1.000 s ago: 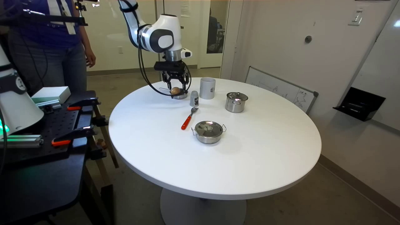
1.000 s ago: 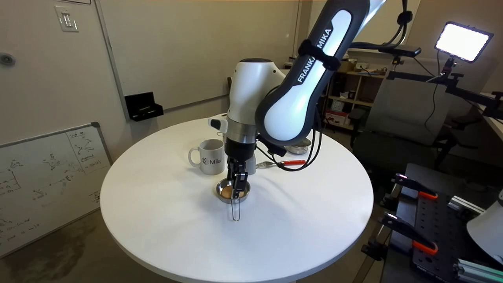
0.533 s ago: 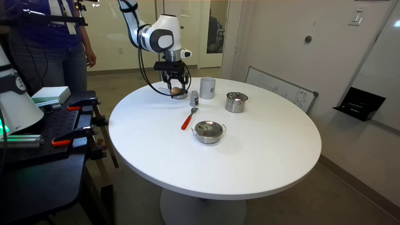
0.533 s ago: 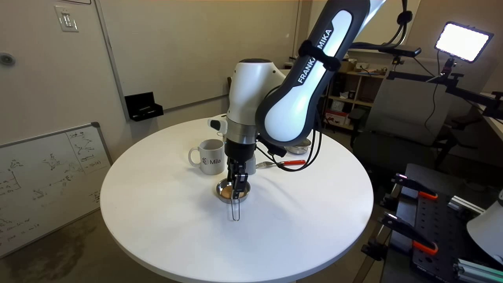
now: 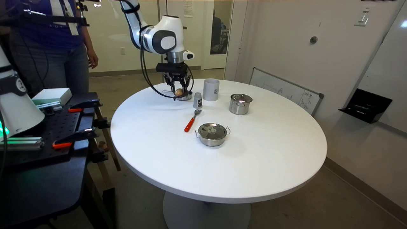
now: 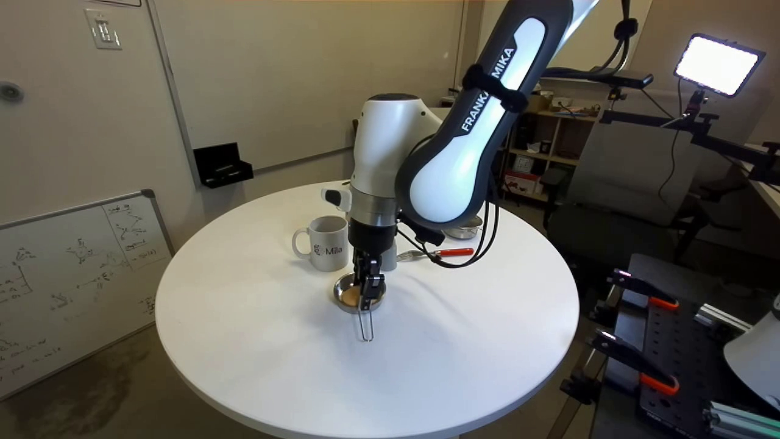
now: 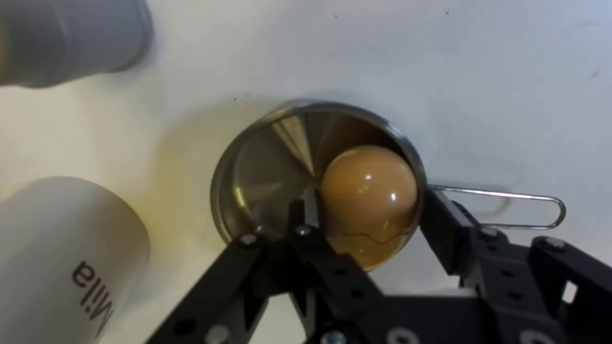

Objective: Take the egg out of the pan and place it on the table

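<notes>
The tan egg point(image 7: 370, 191) sits in the small steel pan point(image 7: 263, 162), against the wall on the handle side. The egg also shows in an exterior view point(image 5: 179, 92). The pan also shows in an exterior view point(image 6: 343, 285) and rests on the white round table point(image 6: 292, 378). My gripper point(image 7: 372, 205) straddles that wall: one finger is inside the pan against the egg, the other is outside against the wall beside the wire handle point(image 7: 521, 196). Egg and wall are between the fingers, which look closed on both. The inner fingertip's lower end is partly hidden.
A white mug point(image 5: 211, 90) and a grey shaker point(image 5: 197, 100) stand close beside the pan. A red-handled fork point(image 5: 190, 124), a lidded steel pot point(image 5: 240, 105) and a wider lidded bowl point(image 5: 213, 136) are also on the table. The arm's cable loops low near the gripper.
The fingers have come closer together around the egg and the pan wall. The pan has shifted slightly toward the mug side, and the hand has moved slightly down.
</notes>
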### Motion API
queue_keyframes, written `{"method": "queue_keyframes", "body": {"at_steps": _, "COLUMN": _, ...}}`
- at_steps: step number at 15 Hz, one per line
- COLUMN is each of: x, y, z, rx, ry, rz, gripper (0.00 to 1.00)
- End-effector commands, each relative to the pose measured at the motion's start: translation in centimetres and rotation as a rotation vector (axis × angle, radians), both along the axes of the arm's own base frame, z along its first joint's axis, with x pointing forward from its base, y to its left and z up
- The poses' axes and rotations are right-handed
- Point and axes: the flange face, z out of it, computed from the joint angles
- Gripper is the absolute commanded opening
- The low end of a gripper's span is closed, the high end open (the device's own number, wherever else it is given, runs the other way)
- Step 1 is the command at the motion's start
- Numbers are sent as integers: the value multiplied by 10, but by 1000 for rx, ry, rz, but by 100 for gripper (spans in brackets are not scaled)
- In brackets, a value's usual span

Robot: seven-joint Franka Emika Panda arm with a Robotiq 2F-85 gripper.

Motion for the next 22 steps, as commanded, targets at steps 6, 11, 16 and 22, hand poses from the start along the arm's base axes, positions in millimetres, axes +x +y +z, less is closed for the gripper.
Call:
{"method": "queue_keyframes", "body": {"at_steps": 6, "x": 6, "y": 3, "z": -1, "rx": -21, "ry": 5, "rz": -1, "gripper": 28}}
{"method": "queue_keyframes", "body": {"at_steps": 11, "x": 7, "y": 6, "z": 5, "rx": 10, "ry": 7, "rz": 0, "gripper": 28}}
{"method": "queue_keyframes", "body": {"at_steps": 16, "x": 9, "y": 6, "z": 10, "rx": 14, "ry": 1, "rz": -4, "gripper": 28}}
{"method": "queue_keyframes", "body": {"at_steps": 22, "x": 8, "y": 7, "z": 6, "rx": 13, "ry": 17, "rz": -3, "gripper": 46}}
